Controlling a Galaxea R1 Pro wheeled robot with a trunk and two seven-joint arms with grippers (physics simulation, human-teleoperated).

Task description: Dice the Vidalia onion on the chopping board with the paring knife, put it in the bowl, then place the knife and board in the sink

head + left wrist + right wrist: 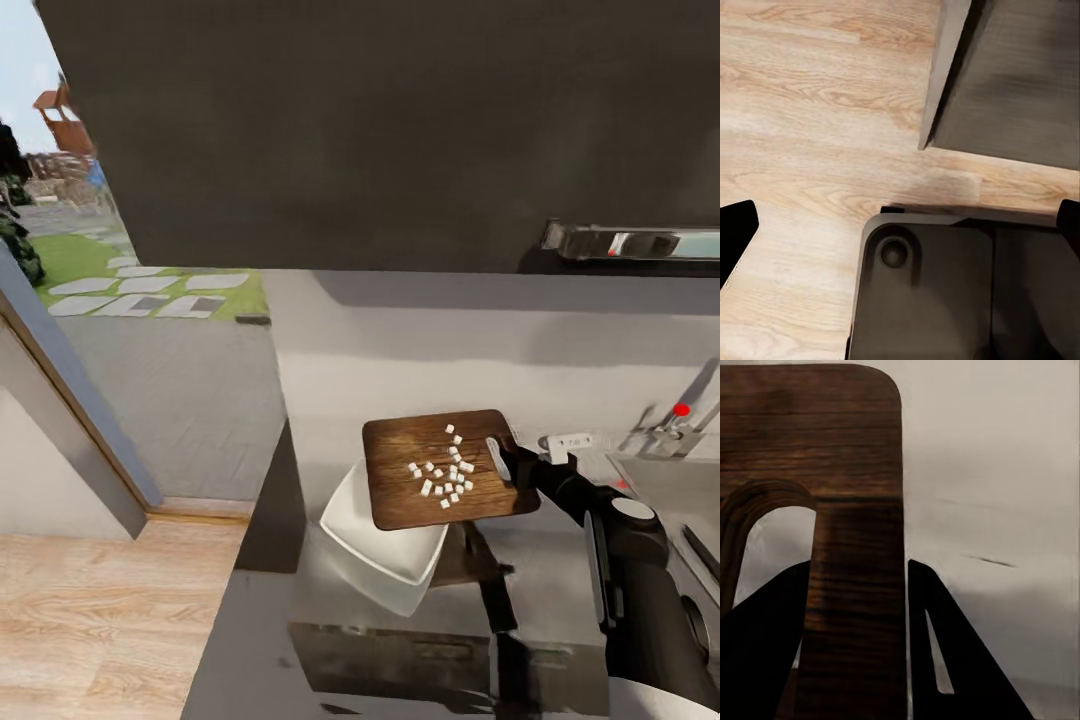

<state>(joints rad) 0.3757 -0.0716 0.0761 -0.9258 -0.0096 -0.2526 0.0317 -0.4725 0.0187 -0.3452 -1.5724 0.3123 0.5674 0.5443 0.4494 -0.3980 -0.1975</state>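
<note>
Right gripper (503,458) clamps the chopping board (440,470) by its handle end, holding it above the white bowl (378,560), diced onion (445,472) scattered on top; left gripper fingers (736,232) spread wide over floor.

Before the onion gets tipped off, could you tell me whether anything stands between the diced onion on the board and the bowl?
Nothing visible does. The right gripper holds the chopping board by its handle end above the bowl. The diced onion lies on the board, whose lower edge overlaps the bowl's open mouth.
</note>
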